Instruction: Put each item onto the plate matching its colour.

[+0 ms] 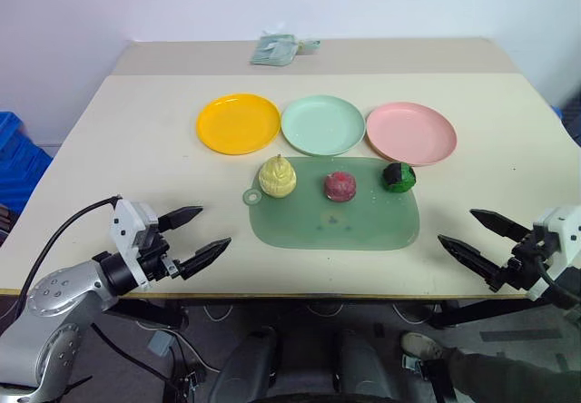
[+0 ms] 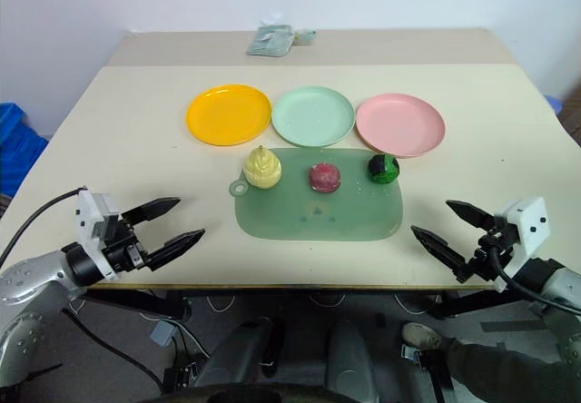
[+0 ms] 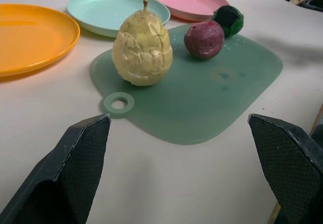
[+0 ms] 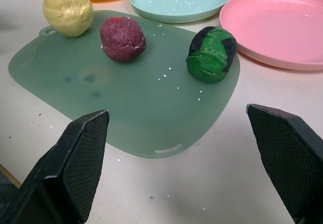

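Left gripper [image 1: 198, 234] and right gripper [image 1: 467, 235] open, empty; items [image 1: 339, 186] on mat [image 1: 363, 226], plates [image 1: 322, 125] at 12 o'clock.

Both arms reach forward low, left claw [image 1: 192, 235] and right claw [image 1: 470, 234] spread wide, holding nothing.

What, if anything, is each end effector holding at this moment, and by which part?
Nothing is held. The left end effector and right end effector are both open over the table's near edge, apart from the three toy foods on the green mat.

Head pair overhead; wrists low, close
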### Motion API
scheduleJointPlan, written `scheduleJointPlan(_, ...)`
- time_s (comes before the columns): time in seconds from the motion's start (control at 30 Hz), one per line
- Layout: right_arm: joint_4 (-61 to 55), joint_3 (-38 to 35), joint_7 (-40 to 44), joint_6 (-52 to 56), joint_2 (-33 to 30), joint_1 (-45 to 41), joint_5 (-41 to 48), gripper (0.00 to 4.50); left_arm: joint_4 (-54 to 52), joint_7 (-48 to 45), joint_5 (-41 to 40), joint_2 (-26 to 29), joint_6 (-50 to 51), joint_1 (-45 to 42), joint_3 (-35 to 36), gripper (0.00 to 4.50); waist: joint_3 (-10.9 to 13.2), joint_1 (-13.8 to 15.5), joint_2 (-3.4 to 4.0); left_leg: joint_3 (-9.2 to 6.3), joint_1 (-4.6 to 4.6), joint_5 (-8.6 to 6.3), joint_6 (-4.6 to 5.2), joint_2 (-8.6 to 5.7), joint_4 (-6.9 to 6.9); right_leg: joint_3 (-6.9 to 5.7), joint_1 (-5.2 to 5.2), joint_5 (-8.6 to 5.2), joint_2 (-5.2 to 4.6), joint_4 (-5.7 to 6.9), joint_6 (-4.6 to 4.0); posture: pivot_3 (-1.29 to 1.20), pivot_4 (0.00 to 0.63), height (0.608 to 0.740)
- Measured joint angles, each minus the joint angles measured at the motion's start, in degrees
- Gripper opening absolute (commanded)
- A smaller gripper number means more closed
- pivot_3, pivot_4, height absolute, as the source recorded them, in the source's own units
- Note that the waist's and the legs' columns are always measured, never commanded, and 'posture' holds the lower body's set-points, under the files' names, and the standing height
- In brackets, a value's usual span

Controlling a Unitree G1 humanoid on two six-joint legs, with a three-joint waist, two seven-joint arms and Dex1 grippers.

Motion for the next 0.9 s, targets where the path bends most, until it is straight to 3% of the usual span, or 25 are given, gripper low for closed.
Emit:
scheduleJointPlan(0.63,-2.1,0.5,-0.2,2.7,-0.7,-4.7,0.8,4.45,0.1,3.8,3.7,-2.7,-0.8,-3.6,-2.4,4.50,0.0,0.0,0.00,0.02,-0.02,-0.04,0.07,0.00,-0.03,-0.03,0.08,0.02,0.00,-0.27,0.01,0.00,0.150,0.740)
scheduleJointPlan(0.9,-3.0,6.0,3.0,1.9,-0.6,-11.1,2.2,4.45,3.3,7.9,4.8,-4.6,1.1,-11.0,-5.7,4.50,0.0,0.0,-0.01,0.01,-0.01,-0.04,0.07,0.00,0.00,-0.08,0.09,0.03,0.00,-0.27,0.03,0.00,0.150,0.740)
